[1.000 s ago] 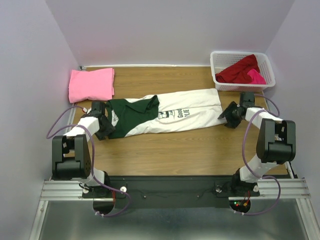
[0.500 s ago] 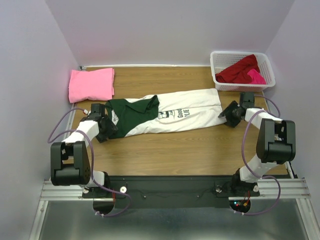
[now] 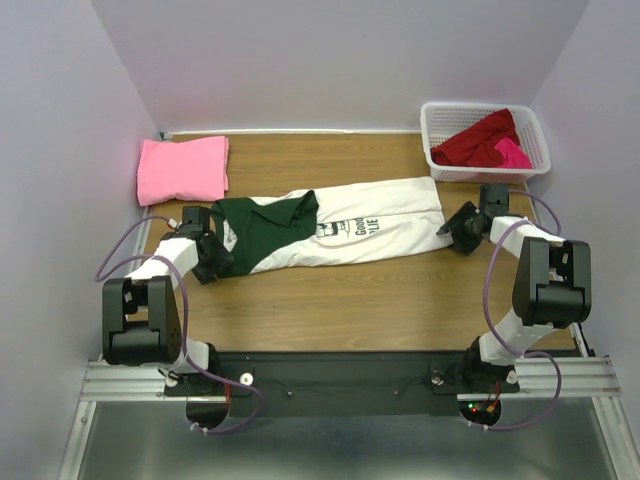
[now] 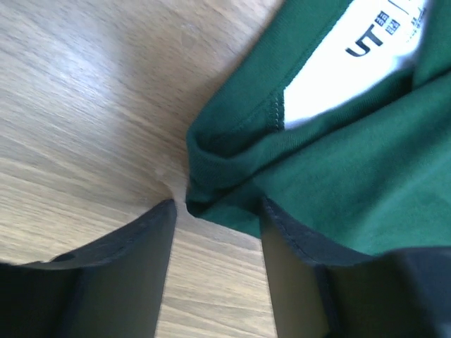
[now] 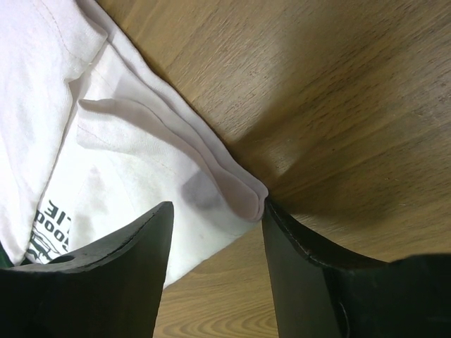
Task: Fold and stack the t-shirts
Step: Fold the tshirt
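A white t-shirt with dark green sleeves and black print lies folded into a long strip across the table. At its green left end my left gripper stands open. In the left wrist view, a folded green corner pokes in between the fingertips of the left gripper. My right gripper is at the white right end, also open. The doubled white hem sits between the tips of the right gripper, against the right finger. A folded pink t-shirt lies at the back left.
A white lattice basket at the back right holds a dark red t-shirt and a magenta one. Bare wooden table runs between the strip and the arm bases. Walls close in the left, right and back.
My left arm swung a little outward and its gripper stayed low at the green end. The right arm and the shirts have not moved.
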### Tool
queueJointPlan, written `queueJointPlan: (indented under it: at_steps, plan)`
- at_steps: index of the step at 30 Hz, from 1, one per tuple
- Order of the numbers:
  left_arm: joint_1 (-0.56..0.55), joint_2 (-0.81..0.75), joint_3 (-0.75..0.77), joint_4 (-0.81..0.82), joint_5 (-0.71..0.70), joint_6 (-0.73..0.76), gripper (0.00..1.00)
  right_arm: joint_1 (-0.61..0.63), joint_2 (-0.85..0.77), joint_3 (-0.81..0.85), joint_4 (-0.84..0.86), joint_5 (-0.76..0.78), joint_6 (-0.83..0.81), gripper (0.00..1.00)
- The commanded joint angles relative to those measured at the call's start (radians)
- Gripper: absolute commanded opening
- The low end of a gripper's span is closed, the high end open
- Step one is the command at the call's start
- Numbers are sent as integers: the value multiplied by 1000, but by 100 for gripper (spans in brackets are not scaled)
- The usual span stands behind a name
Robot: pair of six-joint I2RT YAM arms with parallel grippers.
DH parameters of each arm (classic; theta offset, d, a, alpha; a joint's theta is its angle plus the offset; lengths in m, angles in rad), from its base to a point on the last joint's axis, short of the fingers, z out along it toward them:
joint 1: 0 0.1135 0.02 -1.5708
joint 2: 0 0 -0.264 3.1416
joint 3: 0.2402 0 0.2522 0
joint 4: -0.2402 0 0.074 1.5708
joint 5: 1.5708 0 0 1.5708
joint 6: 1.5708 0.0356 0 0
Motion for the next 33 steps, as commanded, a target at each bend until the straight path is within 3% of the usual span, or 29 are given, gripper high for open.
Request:
queueJointPlan:
  at_steps: [1,4,7,12,15,22,33]
  plan:
    - [-3,59,0,24,-30,12,54,-1,24,-27,13,62,-14,59]
    - [-3,74,8,24,-40,20,43,-1,29,-38,13,75,-22,54]
    - [-3,90,3,32,-38,26,23,-2,29,-50,13,89,-31,41]
    - [-3,110,3,46,-25,35,0,-4,4,-71,10,100,-42,7]
    - [-3,125,12,47,-18,36,0,-7,-19,-87,5,112,-43,1]
    - [6,124,45,-32,-80,47,0,-58,-91,-140,-49,118,-63,1]
    - [103,33,42,-112,-44,47,0,-78,-149,-169,-144,174,-79,1]
